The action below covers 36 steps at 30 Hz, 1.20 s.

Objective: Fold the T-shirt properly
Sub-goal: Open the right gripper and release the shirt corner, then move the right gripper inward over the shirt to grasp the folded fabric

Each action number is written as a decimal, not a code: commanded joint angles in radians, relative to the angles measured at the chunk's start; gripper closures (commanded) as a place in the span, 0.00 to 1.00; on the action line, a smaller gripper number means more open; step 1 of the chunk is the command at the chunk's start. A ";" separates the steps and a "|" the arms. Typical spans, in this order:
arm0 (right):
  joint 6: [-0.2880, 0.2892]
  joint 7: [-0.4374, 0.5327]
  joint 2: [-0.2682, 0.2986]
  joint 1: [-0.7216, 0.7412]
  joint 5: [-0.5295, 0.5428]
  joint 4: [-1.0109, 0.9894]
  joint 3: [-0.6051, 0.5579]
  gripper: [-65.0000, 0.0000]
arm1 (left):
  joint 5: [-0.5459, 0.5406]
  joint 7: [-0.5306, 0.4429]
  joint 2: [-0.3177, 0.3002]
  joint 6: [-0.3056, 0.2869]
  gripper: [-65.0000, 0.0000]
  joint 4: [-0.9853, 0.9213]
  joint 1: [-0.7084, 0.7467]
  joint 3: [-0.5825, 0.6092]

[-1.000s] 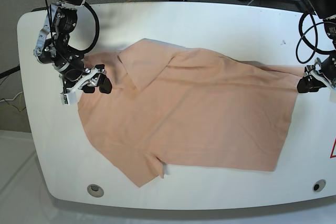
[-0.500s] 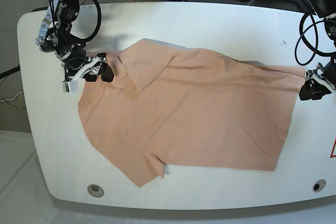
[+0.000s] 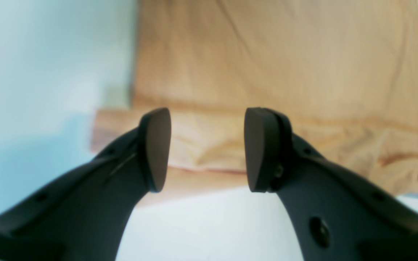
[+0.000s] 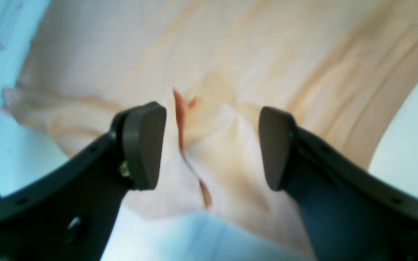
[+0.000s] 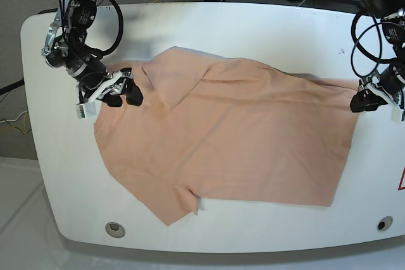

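The T-shirt (image 5: 234, 137) lies spread over the middle of the white table (image 5: 253, 26) in the base view, mostly flat, with a flap turned over near its upper left and a sleeve jutting toward the lower left. The right gripper (image 5: 120, 90) sits at the upper left edge of the cloth, and the left gripper (image 5: 370, 100) at the far right corner. Both wrist views show the jaws standing apart with nothing between the pads, only fabric lying below them. The step in hand looks like lining up for a two-handed pinch on opposite ends of the garment, before any real fold is made. The next move calls for each arm to come down so one pad slides under the edge, then to close on a single layer. In the left wrist view the hem runs just beyond the fingertips; in the right wrist view a crease or seam, possibly the collar, is too blurred to name. The shirt's yellow mark and tag are not visible.
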 commanded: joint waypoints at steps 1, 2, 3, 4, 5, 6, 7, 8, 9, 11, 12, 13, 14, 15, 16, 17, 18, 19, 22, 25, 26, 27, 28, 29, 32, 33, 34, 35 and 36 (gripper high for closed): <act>0.004 -0.019 0.026 0.010 0.017 0.028 0.001 0.40 | -0.018 -0.015 -0.019 -0.006 0.54 0.018 -0.007 -0.004; 0.004 -0.029 0.029 0.009 0.017 0.039 -0.001 0.40 | -0.018 -0.015 -0.022 -0.006 0.54 0.018 -0.007 -0.004; 0.003 -0.037 0.028 0.007 0.017 0.048 -0.001 0.40 | -0.018 -0.015 -0.022 -0.006 0.54 0.018 -0.007 -0.005; 0.003 -0.051 0.028 0.005 0.016 0.057 -0.001 0.40 | -0.018 -0.015 -0.023 -0.006 0.54 0.018 -0.005 -0.005; 0.003 -0.066 0.028 0.001 0.016 0.070 -0.001 0.40 | -0.018 -0.015 -0.023 -0.006 0.54 0.018 -0.005 -0.005; 0.003 -0.078 0.028 -0.005 0.016 0.081 -0.001 0.40 | -0.018 -0.015 -0.025 -0.006 0.54 0.018 -0.005 -0.005; 0.003 -0.091 0.028 -0.014 0.016 0.093 -0.001 0.40 | -0.018 -0.015 -0.026 -0.006 0.54 0.018 -0.004 -0.009; 0.003 -0.101 0.026 -0.019 0.016 0.104 -0.001 0.40 | -0.018 -0.015 -0.034 -0.006 0.54 0.018 -0.004 -0.015; 0.003 -0.109 0.026 -0.024 0.016 0.114 -0.001 0.40 | -0.018 -0.015 -0.042 -0.006 0.54 0.018 -0.002 -0.024; 0.003 -0.134 0.025 -0.033 0.017 0.145 -0.001 0.40 | -0.016 -0.015 -0.048 -0.003 0.53 0.018 0.005 -0.041; 0.003 -0.144 0.025 -0.042 0.017 0.159 -0.001 0.40 | -0.015 -0.017 -0.049 -0.001 0.53 0.018 0.007 -0.048; 0.003 -0.150 0.025 -0.048 0.017 0.168 -0.001 0.40 | -0.015 -0.017 -0.051 -0.001 0.53 0.018 0.007 -0.052; 0.003 -0.155 0.025 -0.056 0.019 0.179 -0.002 0.40 | -0.013 -0.018 -0.051 -0.003 0.53 0.018 0.007 -0.052; 0.003 -0.161 0.023 -0.062 0.019 0.189 -0.010 0.40 | -0.012 -0.021 -0.054 -0.003 0.53 0.018 0.005 -0.053; 0.003 -0.161 0.023 -0.067 0.019 0.194 -0.016 0.40 | -0.012 -0.023 -0.057 -0.003 0.53 0.018 0.005 -0.055; 0.003 -0.161 0.023 -0.077 0.019 0.202 -0.029 0.40 | -0.012 -0.024 -0.072 -0.003 0.53 0.018 0.004 -0.056; 0.003 -0.161 0.023 -0.084 0.019 0.203 -0.038 0.40 | -0.012 -0.024 -0.080 -0.003 0.53 0.018 0.004 -0.056; 0.003 -0.161 0.023 -0.088 0.019 0.203 -0.047 0.40 | -0.012 -0.026 -0.088 -0.003 0.53 0.018 0.002 -0.056; 0.003 -0.161 0.023 -0.102 0.016 0.199 -0.075 0.40 | -0.012 -0.037 -0.100 -0.003 0.53 0.018 0.002 -0.056; 0.003 -0.161 0.011 -0.102 0.012 0.197 -0.104 0.40 | -0.012 -0.051 -0.103 -0.003 0.53 0.018 0.001 -0.056; 0.003 -0.161 0.008 -0.102 0.012 0.197 -0.108 0.40 | -0.012 -0.052 -0.108 -0.003 0.53 0.018 0.001 -0.056; 0.001 -0.161 0.005 -0.102 0.011 0.197 -0.111 0.40 | -0.012 -0.052 -0.112 -0.003 0.53 0.018 0.001 -0.056; 0.001 -0.158 0.003 -0.100 0.011 0.197 -0.113 0.40 | -0.012 -0.052 -0.118 -0.003 0.53 0.018 0.001 -0.056; 0.001 -0.157 0.003 -0.099 0.009 0.196 -0.113 0.40 | -0.012 -0.052 -0.118 -0.003 0.53 0.018 0.001 -0.056; 0.001 -0.155 0.002 -0.093 -0.014 0.176 -0.114 0.40 | -0.012 -0.052 -0.118 -0.003 0.53 0.018 0.001 -0.056; 0.001 -0.155 -0.004 -0.084 -0.026 0.166 -0.114 0.40 | -0.012 -0.052 -0.120 -0.003 0.53 0.018 0.002 -0.056; 0.004 -0.155 -0.013 -0.070 -0.040 0.159 -0.114 0.40 | -0.012 -0.052 -0.120 -0.003 0.53 0.018 0.002 -0.058; 0.007 -0.155 -0.020 -0.062 -0.054 0.148 -0.114 0.40 | -0.012 -0.052 -0.120 -0.003 0.53 0.018 0.004 -0.058; 0.009 -0.155 -0.029 -0.051 -0.078 0.131 -0.116 0.40 | -0.012 -0.052 -0.120 -0.003 0.53 0.018 0.005 -0.058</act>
